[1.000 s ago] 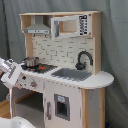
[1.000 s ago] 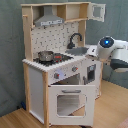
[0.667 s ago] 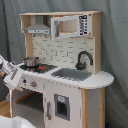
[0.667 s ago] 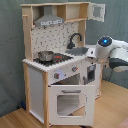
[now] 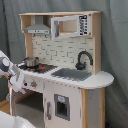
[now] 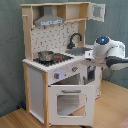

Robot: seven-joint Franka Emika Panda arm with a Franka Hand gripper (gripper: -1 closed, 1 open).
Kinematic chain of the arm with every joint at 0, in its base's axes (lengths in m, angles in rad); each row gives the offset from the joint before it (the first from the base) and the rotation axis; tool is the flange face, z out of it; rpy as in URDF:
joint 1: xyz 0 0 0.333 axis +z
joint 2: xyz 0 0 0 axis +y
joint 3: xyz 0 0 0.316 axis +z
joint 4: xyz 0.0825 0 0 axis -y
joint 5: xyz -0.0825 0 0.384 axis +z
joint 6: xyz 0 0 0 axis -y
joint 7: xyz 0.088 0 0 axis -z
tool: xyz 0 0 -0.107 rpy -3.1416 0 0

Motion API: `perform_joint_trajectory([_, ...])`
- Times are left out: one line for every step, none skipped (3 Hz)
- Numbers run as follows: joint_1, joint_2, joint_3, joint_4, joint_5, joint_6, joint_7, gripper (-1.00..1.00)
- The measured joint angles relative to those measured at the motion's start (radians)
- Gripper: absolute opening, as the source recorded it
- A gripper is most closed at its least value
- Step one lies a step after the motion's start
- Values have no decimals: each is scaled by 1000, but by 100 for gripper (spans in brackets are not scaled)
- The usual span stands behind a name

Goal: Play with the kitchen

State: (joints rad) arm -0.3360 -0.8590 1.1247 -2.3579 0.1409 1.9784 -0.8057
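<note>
The end effector [image 5: 19, 82] in the first exterior view sits at the first exterior view's left edge, low against the stove end of the kitchen [image 5: 65, 70], near the knobs [image 5: 34, 84]; whether its fingers are spread or closed cannot be told. The white arm [image 5: 6, 65] reaches in from that edge. The kitchen stands upright, its long axis vertical, its front turned toward the first exterior view's lower left. On its surface [image 5: 100, 80] lie a grey sink [image 5: 72, 74] with a black faucet [image 5: 83, 60] behind it, and a stove [image 5: 42, 68] carrying a small metal pot [image 5: 31, 62]. Above hang a grey range hood [image 5: 37, 30] and a windowed cabinet [image 5: 70, 27]. A grey curtain [image 5: 115, 45] fills the background.

In the second exterior view the kitchen [image 6: 55, 75] is again upright, its front facing the second exterior view's lower right. The arm [image 6: 107, 50] comes in from the second exterior view's right, a blue light on its joint, and crosses in front of the sink end, hiding part of the counter; the end effector is not clearly seen here. The pot [image 6: 46, 55] stands on the stove [image 6: 55, 58], the faucet [image 6: 74, 39] behind. The oven door [image 6: 70, 102] with its window hangs tilted outward. The kitchen rests on a wooden floor [image 6: 20, 120]
</note>
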Motion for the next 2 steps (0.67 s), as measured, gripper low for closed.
perform_joint_trajectory([-9, 57, 3, -12, 14, 81, -42, 100])
perform_joint_trajectory([-12, 124, 8, -23, 15, 162, -71, 100])
